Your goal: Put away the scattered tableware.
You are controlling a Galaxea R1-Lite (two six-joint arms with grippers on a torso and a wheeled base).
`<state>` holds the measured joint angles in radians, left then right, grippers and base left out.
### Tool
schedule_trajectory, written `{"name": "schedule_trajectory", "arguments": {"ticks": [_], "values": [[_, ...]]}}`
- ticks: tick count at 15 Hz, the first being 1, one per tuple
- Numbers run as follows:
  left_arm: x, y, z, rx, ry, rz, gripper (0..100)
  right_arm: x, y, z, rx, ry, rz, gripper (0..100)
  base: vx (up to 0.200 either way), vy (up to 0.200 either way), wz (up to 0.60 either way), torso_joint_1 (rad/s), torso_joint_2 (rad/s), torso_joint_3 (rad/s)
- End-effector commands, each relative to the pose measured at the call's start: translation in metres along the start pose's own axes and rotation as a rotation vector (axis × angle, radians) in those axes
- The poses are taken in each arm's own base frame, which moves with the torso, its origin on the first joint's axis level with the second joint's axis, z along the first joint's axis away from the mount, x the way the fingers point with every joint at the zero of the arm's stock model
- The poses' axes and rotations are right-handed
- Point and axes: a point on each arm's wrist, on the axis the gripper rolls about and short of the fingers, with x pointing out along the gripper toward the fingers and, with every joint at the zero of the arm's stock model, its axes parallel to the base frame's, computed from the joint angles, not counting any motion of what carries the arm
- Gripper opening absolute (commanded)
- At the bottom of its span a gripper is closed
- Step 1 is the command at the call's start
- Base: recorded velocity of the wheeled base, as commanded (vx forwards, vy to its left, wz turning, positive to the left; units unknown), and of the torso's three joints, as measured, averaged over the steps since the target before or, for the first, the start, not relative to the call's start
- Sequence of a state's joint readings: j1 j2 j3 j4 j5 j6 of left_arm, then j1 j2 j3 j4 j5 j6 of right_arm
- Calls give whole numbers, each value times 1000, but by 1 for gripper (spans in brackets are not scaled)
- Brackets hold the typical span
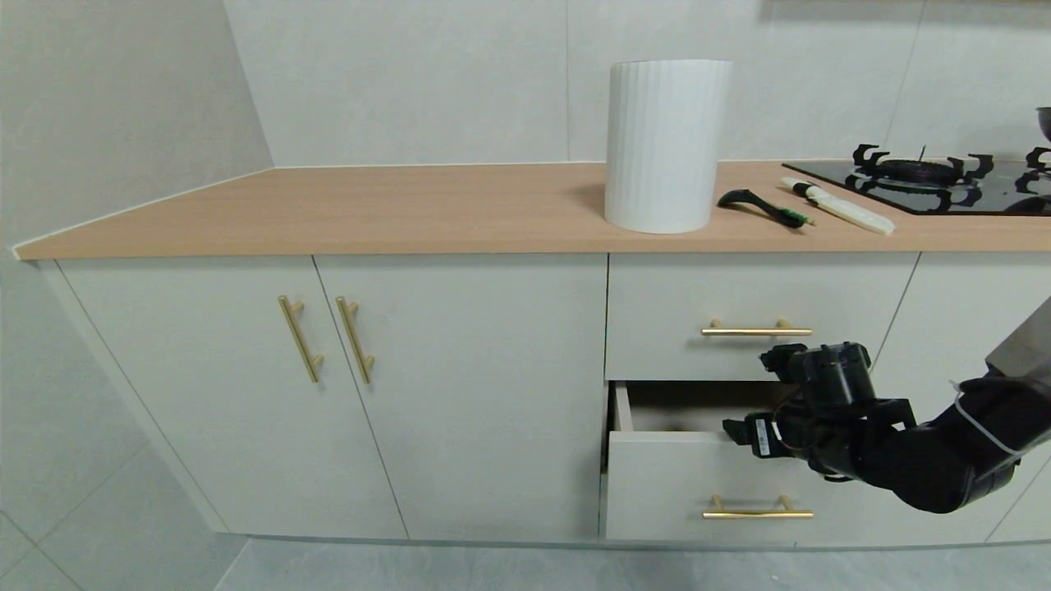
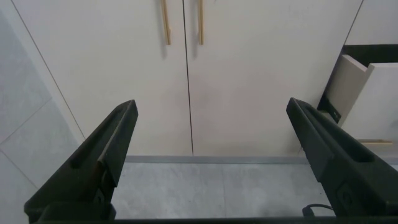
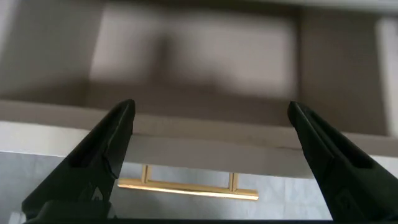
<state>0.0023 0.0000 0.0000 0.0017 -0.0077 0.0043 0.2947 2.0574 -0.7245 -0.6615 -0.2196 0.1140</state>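
At the part-open white lower drawer (image 1: 657, 480), your black right gripper (image 3: 209, 109) hangs spread and empty; lift clear without nudging it shut.

Into the pulled-out lower drawer (image 1: 657, 484) only through the gap under the shut upper drawer (image 1: 698, 304), right gripper (image 1: 751, 394) spread at its front edge. On the countertop (image 1: 369, 209), tall white canister (image 1: 667, 146) just left of the peeler (image 1: 759, 205).

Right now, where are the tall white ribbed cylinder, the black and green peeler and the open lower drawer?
Tall white ribbed cylinder (image 1: 661, 148): head view, its side.
Black and green peeler (image 1: 764, 207): head view, its handle.
Open lower drawer (image 1: 657, 484): head view, its front panel.
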Motion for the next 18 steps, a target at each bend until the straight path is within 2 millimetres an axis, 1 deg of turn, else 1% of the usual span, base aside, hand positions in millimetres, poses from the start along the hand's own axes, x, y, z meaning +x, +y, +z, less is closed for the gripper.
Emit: {"name": "schedule_trajectory", "arguments": {"ticks": [1, 5, 8, 9, 10, 11, 12, 16, 18], "values": [[0, 0, 0, 0, 0, 1, 100, 4, 0, -10, -14, 43, 0, 100, 0, 0, 0, 0, 0, 0], [0, 0, 0, 0, 0, 1, 100, -1, -1, -10, -21, 68, 0, 100, 0, 0, 0, 0, 0, 0], [0, 0, 0, 0, 0, -1, 100, -13, -2, -5, -26, 87, 32, 100, 0, 0, 0, 0, 0, 0], [0, 0, 0, 0, 0, 2, 100, -24, -4, -4, -44, 124, 52, 100, 0, 0, 0, 0, 0, 0], [0, 0, 0, 0, 0, 1, 100, -28, -4, -3, -51, 135, 61, 100, 0, 0, 0, 0, 0, 0], [0, 0, 0, 0, 0, 1, 100, -38, -6, -1, -55, 159, 99, 100, 0, 0, 0, 0, 0, 0], [0, 0, 0, 0, 0, 1, 100, -44, -6, -1, -68, 177, 118, 100, 0, 0, 0, 0, 0, 0], [0, 0, 0, 0, 0, 1, 100, -59, -9, -7, -158, 265, 135, 100, 0, 0, 0, 0, 0, 0], [0, 0, 0, 0, 0, 1, 100, -66, -9, -9, -188, 297, 170, 100, 0, 0, 0, 0, 0, 0]]}}
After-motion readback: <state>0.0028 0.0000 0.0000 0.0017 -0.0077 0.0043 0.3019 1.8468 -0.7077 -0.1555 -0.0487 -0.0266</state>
